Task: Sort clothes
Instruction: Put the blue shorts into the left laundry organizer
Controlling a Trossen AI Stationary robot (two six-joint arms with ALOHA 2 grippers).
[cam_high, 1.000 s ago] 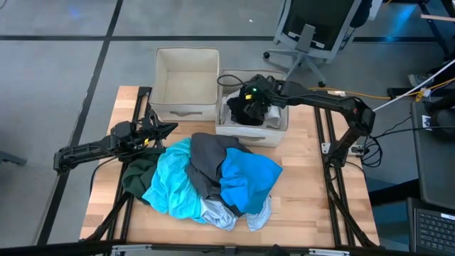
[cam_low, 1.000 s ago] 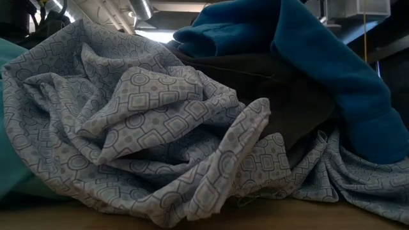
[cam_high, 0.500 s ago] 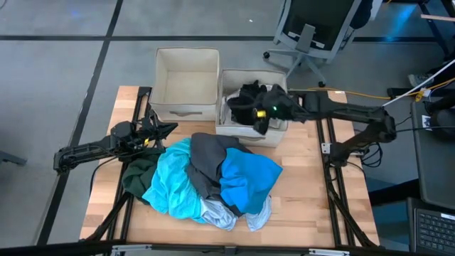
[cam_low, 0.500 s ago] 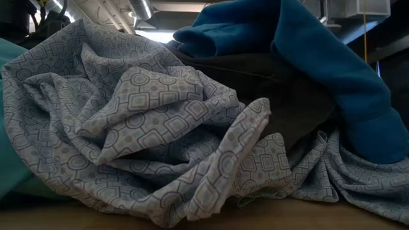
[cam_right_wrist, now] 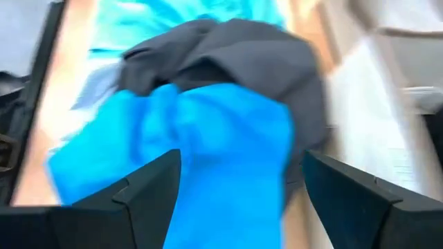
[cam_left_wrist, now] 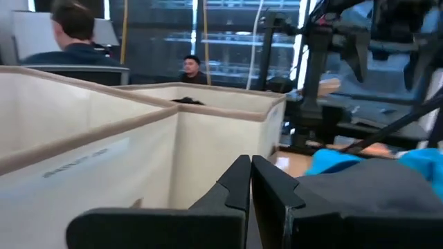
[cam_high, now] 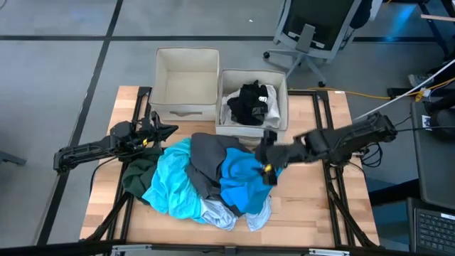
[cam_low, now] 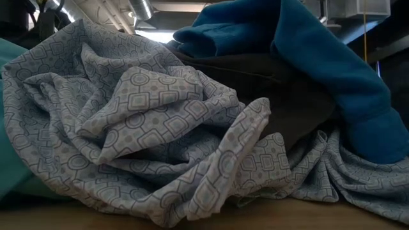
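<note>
A pile of clothes lies mid-table: a bright blue garment point(cam_high: 245, 181), a dark grey one point(cam_high: 210, 160), a turquoise one point(cam_high: 170, 185), a dark green one point(cam_high: 138, 174) and a pale patterned one point(cam_low: 147, 128). A black garment point(cam_high: 249, 103) and a white one lie in the right beige box point(cam_high: 281, 131). My right gripper point(cam_high: 264, 158) is open and empty over the pile's right edge; its wrist view shows the blue garment point(cam_right_wrist: 221, 152) between its fingers. My left gripper point(cam_high: 170, 128) is shut and empty at the pile's far left.
The left beige box point(cam_high: 186, 53) stands at the table's far edge beside the right one. Bare wood shows at the table's right side point(cam_high: 313, 199) and near edge. An office chair point(cam_high: 313, 28) stands beyond the table. People show in the room behind, in the left wrist view.
My right gripper has drawn back out of the right box, leaving the black garment lying in it, and has gone toward the table's near edge, over the right edge of the clothes pile. My left arm has kept still.
</note>
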